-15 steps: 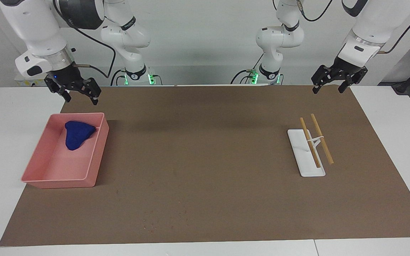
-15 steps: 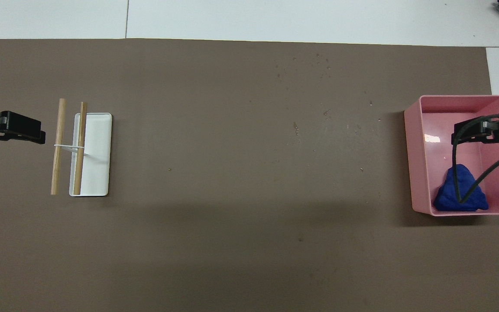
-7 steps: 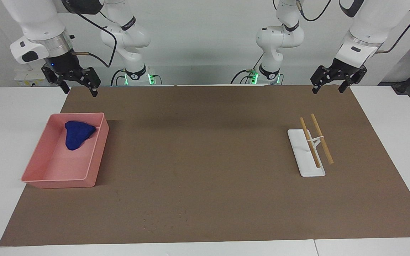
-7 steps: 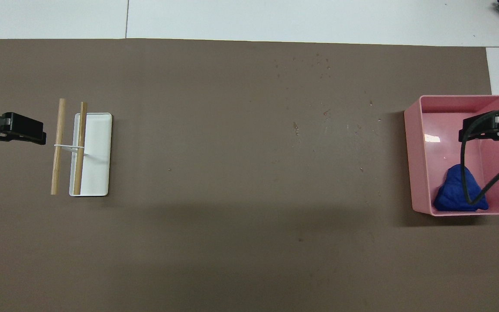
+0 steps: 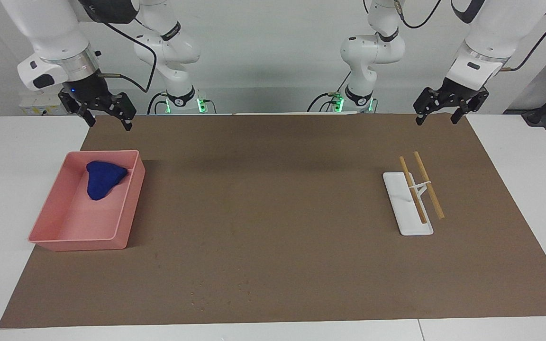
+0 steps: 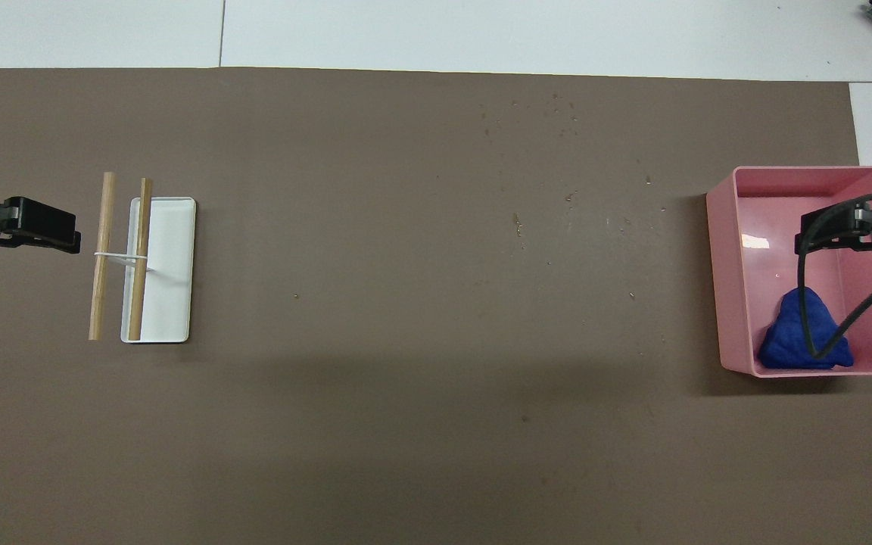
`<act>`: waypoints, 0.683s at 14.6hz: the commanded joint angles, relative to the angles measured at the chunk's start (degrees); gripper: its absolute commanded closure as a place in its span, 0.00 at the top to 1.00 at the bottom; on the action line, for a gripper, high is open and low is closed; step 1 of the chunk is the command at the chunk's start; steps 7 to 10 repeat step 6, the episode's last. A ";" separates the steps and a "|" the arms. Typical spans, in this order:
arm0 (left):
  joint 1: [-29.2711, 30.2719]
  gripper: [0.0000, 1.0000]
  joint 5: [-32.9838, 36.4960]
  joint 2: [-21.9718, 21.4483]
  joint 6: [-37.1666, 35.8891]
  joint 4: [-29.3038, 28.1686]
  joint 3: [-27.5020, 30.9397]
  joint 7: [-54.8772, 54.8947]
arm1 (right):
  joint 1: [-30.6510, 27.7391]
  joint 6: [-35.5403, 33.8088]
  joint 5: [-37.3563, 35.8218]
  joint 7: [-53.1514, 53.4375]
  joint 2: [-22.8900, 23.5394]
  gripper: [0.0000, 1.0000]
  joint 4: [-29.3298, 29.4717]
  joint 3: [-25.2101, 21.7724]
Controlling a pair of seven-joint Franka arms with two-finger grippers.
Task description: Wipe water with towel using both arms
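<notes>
The deep-blue towel (image 5: 103, 179) lies as a lump in the pink tray (image 5: 78, 242), at the tray's end nearer to the robots; it also shows in the overhead view (image 6: 783, 347) in the tray (image 6: 725, 280). My right gripper (image 5: 109, 125) is open and empty, high over the tray, well above the towel; it also shows in the overhead view (image 6: 860, 231). My left gripper (image 5: 435, 121) is open and empty, up over the brown mat's edge at the left arm's end (image 6: 16, 227). Small water drops (image 5: 202, 296) speckle the mat farther from the robots (image 6: 557, 113).
A white tray (image 5: 403, 218) with two wooden sticks (image 5: 428, 185) held up along it on a white stand lies on the brown mat (image 5: 273, 199) toward the left arm's end. A black cable (image 6: 805, 303) from the right arm hangs across the towel in the overhead view.
My right gripper rose above the tray's end nearer to the robots, then dipped slightly. The left gripper and the towel have hardly moved.
</notes>
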 commanded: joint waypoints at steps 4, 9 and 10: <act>-0.90 1.00 1.36 -1.62 0.22 -2.14 0.55 -0.58 | -0.88 -0.06 1.02 0.06 -0.84 1.00 -1.22 0.29; -0.90 1.00 1.36 -1.70 0.22 -2.22 0.55 -0.58 | -0.88 -0.06 1.11 0.06 -0.84 1.00 -1.22 0.29; -0.90 1.00 1.36 -1.70 0.22 -2.22 0.55 -0.58 | -0.88 -0.06 1.11 0.06 -0.84 1.00 -1.22 0.29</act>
